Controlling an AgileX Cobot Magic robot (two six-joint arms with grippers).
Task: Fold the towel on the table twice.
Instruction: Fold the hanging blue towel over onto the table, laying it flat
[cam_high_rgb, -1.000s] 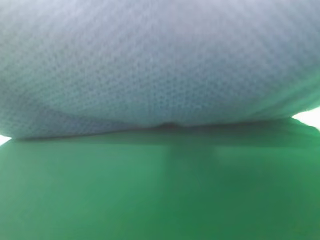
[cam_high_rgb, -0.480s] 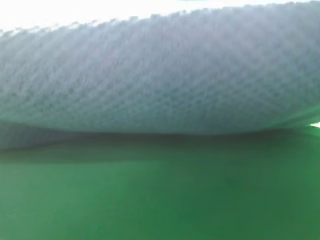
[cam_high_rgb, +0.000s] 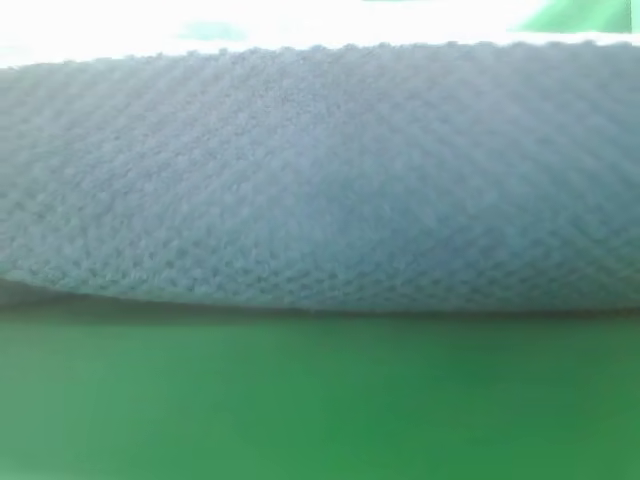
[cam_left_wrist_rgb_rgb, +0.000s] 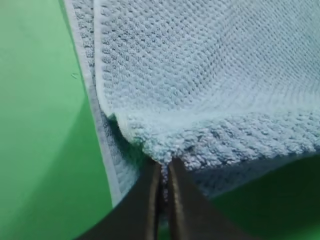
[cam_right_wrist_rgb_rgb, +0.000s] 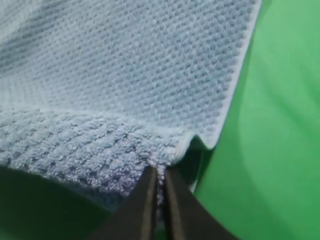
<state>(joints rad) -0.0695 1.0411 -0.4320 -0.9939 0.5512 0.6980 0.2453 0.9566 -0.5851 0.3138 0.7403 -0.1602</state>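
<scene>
The table (cam_high_rgb: 320, 400) spreads plain green beneath the towel (cam_high_rgb: 320, 180), whose blue-grey waffle weave fills the high view, its near part raised off the surface. The left gripper (cam_left_wrist_rgb_rgb: 164, 175) is pinched tight on the towel's edge near one hemmed corner; the right gripper (cam_right_wrist_rgb_rgb: 159, 180) likewise clamps the other.

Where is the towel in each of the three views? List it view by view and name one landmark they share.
Exterior high: the towel is a wide band across the upper and middle picture, above the table.
Left wrist: it fills the upper right, pinched in the left end effector.
Right wrist: it fills the upper left, pinched in the right end effector.
Shared landmark: the waffle weave against the bright green table.
</scene>
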